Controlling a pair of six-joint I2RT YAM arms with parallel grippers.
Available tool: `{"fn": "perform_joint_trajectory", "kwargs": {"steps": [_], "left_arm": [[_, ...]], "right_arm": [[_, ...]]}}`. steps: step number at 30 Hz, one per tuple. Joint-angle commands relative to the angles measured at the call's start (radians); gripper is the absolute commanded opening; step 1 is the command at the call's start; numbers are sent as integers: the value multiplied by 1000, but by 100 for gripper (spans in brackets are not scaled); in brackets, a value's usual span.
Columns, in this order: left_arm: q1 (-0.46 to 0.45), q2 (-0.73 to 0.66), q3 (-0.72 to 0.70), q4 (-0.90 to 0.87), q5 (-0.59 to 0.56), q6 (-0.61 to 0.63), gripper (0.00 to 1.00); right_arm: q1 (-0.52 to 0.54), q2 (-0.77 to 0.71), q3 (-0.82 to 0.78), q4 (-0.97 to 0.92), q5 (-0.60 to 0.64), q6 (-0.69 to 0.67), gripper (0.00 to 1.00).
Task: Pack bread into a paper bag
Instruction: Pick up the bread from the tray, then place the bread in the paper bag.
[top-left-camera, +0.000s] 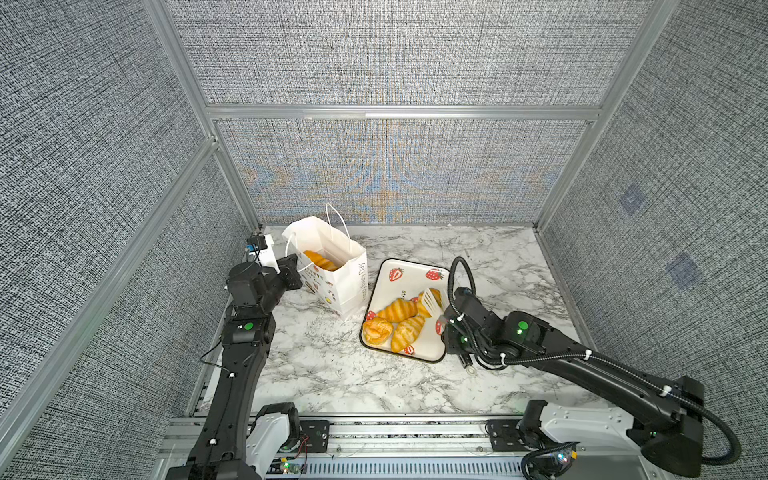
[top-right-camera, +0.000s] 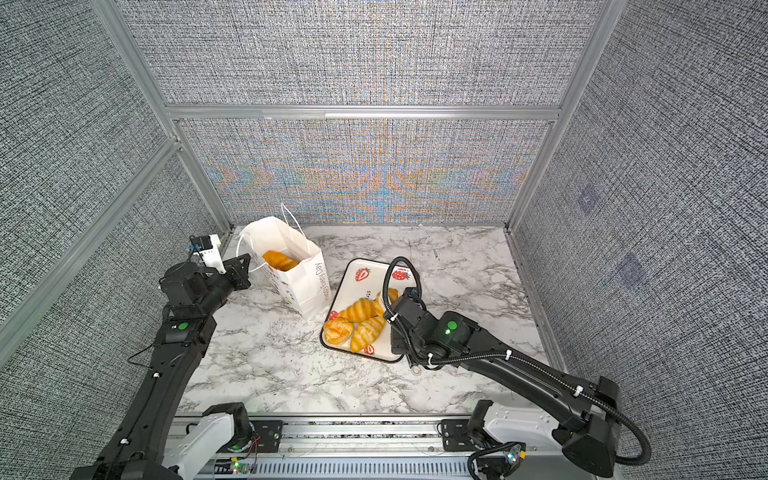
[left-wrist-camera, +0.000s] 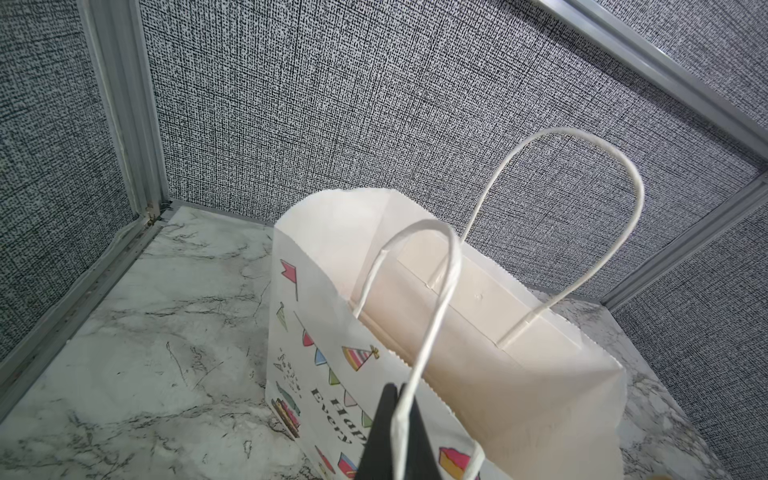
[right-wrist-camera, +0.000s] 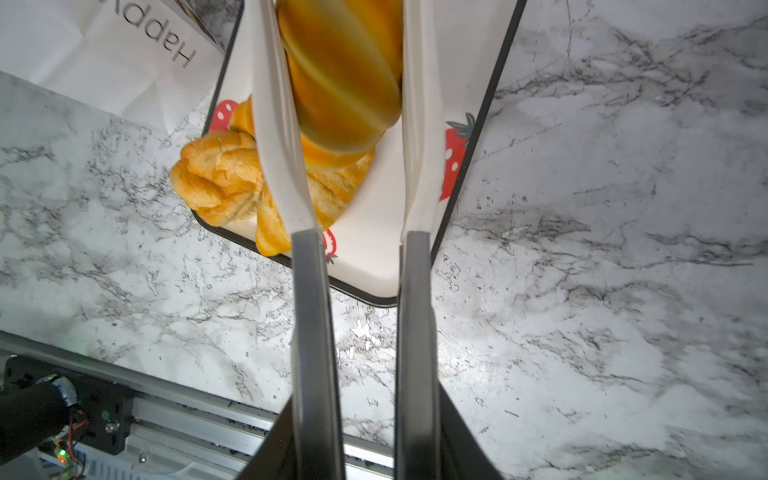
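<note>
Grip check, right side: right gripper (top-left-camera: 434, 302) wears long white paddles, and the jaws are narrowed part-way onto a striped roll (right-wrist-camera: 340, 70), one paddle flat on each long flank. The roll sits between them over the strawberry-print tray (top-left-camera: 411, 282). It looks raised above the croissants (top-left-camera: 401, 311) beneath, though I can't be sure it is clear of them.

Left gripper (left-wrist-camera: 397, 411) is pinched fully together on the near cord handle (left-wrist-camera: 432, 299) of the paper bag (top-left-camera: 332, 276). The bag stands upright on the marble tabletop (top-left-camera: 324, 365) just beside the tray, mouth open. One pastry (top-left-camera: 320, 261) lies inside.

On the tray: two croissants and a round knotted roll (top-left-camera: 377, 330), bunched at the near end and touching one another.

Handling, my read:
- Roll is likely light; its glossy skin against smooth paddles could slip.
- Best hold is across the middle, on the flanks, as it is now.
- Bag is thin paper and tips easily, so the handle is the sensible hold.
- The far handle arching over the bag's mouth could snag the roll on its way in.
</note>
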Motion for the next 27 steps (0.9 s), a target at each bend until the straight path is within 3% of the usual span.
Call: {"fn": "perform_joint_trajectory", "kwargs": {"steps": [1, 27], "left_arm": [[0, -2, -7, 27, 6, 3, 0], [0, -4, -9, 34, 9, 2, 0]], "right_arm": [[-7, 7, 34, 74, 29, -34, 37], [-9, 192, 347, 310, -125, -247, 37]]}}
